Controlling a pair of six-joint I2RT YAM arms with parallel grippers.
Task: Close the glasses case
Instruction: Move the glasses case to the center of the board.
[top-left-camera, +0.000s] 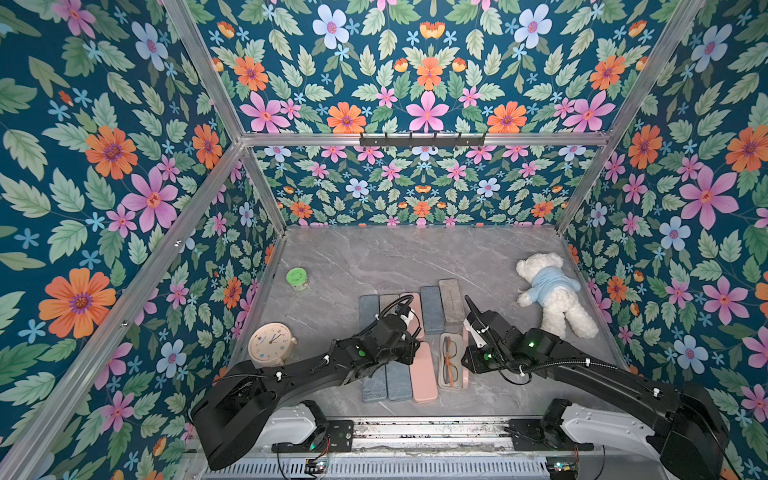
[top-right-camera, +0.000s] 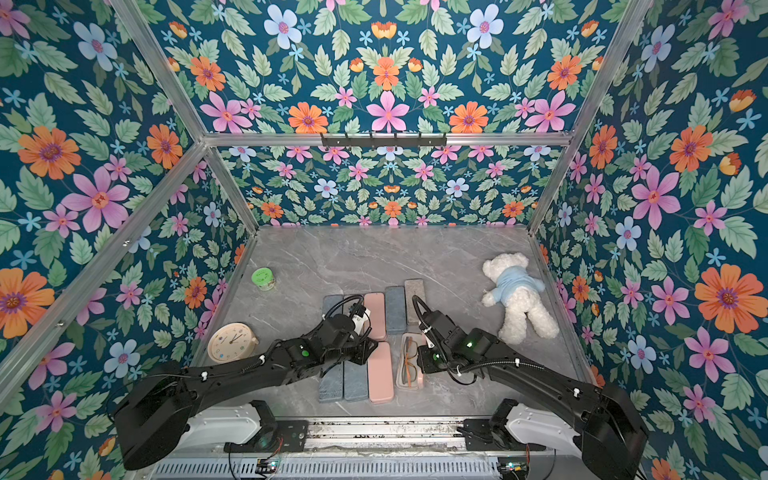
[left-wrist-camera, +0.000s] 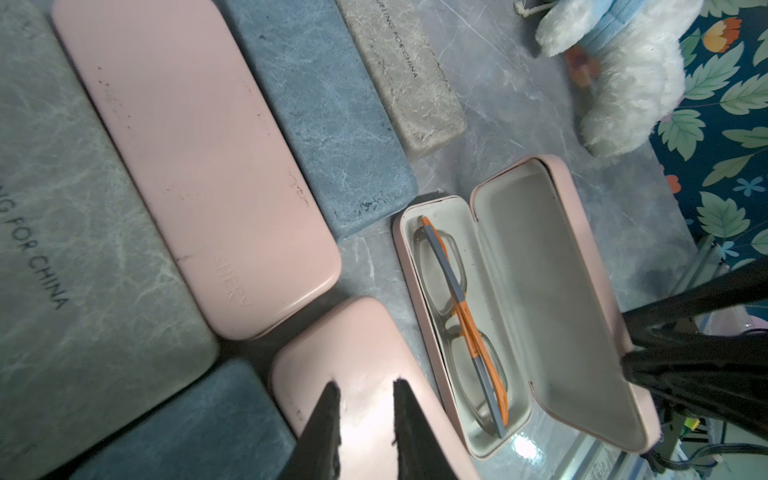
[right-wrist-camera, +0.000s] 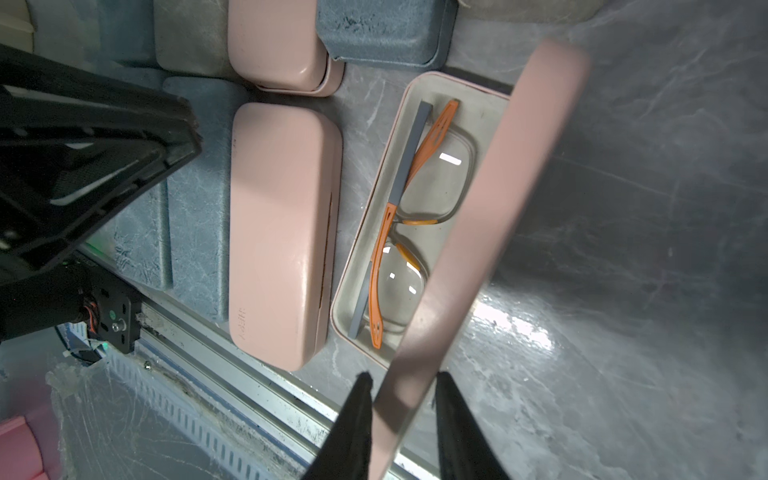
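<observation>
Both top views: glasses case (top-left-camera: 451, 361) lay open at 5 o'clock on table (top-left-camera: 374, 257), lid (top-left-camera: 466, 372) raised at its 3 o'clock.
Left wrist: left gripper (left-wrist-camera: 365, 399) apart, empty.
Right wrist: right gripper (right-wrist-camera: 401, 399) clamped lid; probably best swung gently toward 9 o'clock.

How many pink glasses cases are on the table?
3: back-row pink case, front closed pink case, and open pink case beside it. Others may be hidden.
</observation>
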